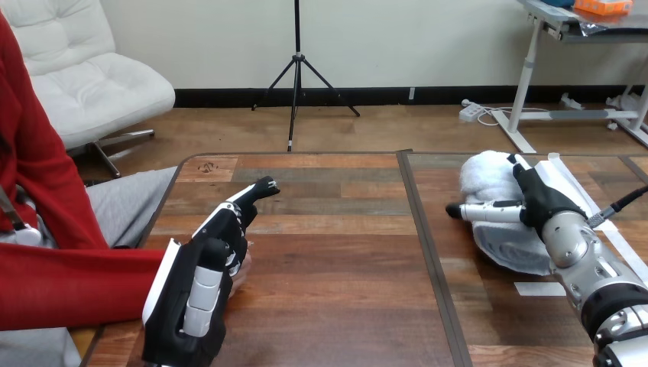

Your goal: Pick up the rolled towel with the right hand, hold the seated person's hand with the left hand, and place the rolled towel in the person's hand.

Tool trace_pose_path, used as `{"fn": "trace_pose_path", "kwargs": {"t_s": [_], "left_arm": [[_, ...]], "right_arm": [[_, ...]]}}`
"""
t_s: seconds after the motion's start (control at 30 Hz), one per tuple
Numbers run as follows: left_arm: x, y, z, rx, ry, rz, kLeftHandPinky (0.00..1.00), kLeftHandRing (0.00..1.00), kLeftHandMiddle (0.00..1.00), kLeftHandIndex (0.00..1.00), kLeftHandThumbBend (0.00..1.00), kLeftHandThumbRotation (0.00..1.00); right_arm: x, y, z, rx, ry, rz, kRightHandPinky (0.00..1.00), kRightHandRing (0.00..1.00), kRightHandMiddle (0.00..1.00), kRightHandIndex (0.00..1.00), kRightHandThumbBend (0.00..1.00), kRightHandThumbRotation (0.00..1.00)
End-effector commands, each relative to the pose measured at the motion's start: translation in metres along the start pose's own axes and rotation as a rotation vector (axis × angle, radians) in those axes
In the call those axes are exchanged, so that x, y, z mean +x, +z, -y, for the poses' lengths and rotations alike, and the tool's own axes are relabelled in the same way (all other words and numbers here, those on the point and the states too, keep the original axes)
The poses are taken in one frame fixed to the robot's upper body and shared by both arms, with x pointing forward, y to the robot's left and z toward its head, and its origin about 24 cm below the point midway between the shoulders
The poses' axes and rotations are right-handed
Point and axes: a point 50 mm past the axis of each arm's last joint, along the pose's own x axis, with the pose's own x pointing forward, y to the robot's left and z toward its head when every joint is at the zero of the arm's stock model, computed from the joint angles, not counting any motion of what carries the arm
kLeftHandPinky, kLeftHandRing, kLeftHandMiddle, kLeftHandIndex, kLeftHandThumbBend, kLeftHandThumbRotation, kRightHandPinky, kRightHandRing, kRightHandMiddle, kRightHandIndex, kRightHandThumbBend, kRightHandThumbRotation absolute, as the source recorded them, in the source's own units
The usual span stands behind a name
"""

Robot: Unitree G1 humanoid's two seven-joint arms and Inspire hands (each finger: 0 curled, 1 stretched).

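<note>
White and fluffy, the one rolled towel (489, 180) lies on the wooden table (344, 252) at its far right side, directly under the right hand (539, 200), whose fingers are spread open at the roll while the thumb stretches along its near side. Its cloth looks thick and softly creased, with a looser fold spilling out toward the near edge below the wrist. Of two robot hands, the left hand (206, 267) stands well apart at the table's left edge, covering the person's hand (244, 266), though whether it grips cannot be told.
</note>
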Motion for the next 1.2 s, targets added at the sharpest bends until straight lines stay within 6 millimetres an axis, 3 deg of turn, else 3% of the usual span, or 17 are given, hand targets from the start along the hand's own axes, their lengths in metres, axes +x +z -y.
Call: {"fn": "trace_pose_path", "kwargs": {"t_s": [0.0,0.6,0.9,1.17], "left_arm": [[0.014,0.015,0.004,-0.008,-0.039,0.092,1.0,0.99,0.91,0.78,0.84,0.95],[0.014,0.022,0.001,-0.034,-0.05,0.133,1.0,1.0,0.93,0.75,0.79,0.94],[0.014,0.028,0.0,-0.058,-0.043,0.159,1.0,0.99,0.93,0.73,0.81,0.93],[0.014,0.033,-0.001,-0.054,-0.041,0.173,1.0,0.99,0.93,0.71,0.83,0.91]], "right_arm": [[0.0,0.003,-0.006,-0.05,0.007,0.006,0.97,1.0,1.0,1.0,1.0,0.41],[-0.002,-0.005,-0.012,-0.168,0.004,-0.05,0.96,0.98,0.98,1.0,1.0,0.39],[-0.003,-0.011,-0.015,-0.297,0.002,-0.124,0.82,0.86,0.89,0.93,1.0,0.43],[-0.004,-0.014,-0.017,-0.423,0.021,-0.173,0.6,0.68,0.75,0.81,1.0,0.5]]}}
